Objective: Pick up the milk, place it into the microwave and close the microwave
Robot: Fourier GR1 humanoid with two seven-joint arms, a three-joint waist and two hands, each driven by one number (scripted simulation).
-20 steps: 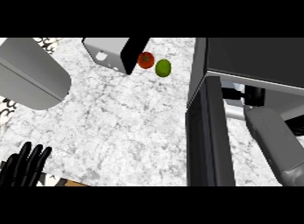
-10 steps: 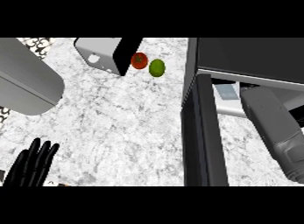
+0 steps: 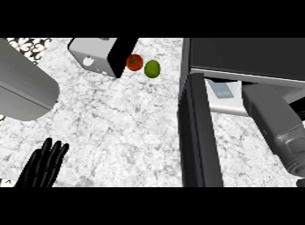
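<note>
We look steeply down on a marbled white counter (image 3: 116,127). At the right stands the microwave (image 3: 252,55), its dark top filling the upper right corner, and its door (image 3: 197,132) hangs open, seen edge-on as a long dark slab running down the view. Just inside the opening, beside the door's upper end, we see the milk (image 3: 221,90) — a pale carton with a bluish face, lying within the cavity. Our right forearm (image 3: 281,127) reaches up into that opening from the lower right, a thick grey limb that ends right next to the carton; the right hand itself is hidden inside the microwave, so we cannot tell whether its fingers are curled or straight, or whether they touch the milk.

Our left hand (image 3: 43,165) rests at the lower left edge, black fingers straight and pointing up, holding nothing.

Farther back on the counter a red tomato (image 3: 134,62) and a green lime (image 3: 153,69) sit side by side, nearly touching, just right of a grey toaster (image 3: 96,55). A large grey appliance (image 3: 15,88) occupies the left side.
</note>
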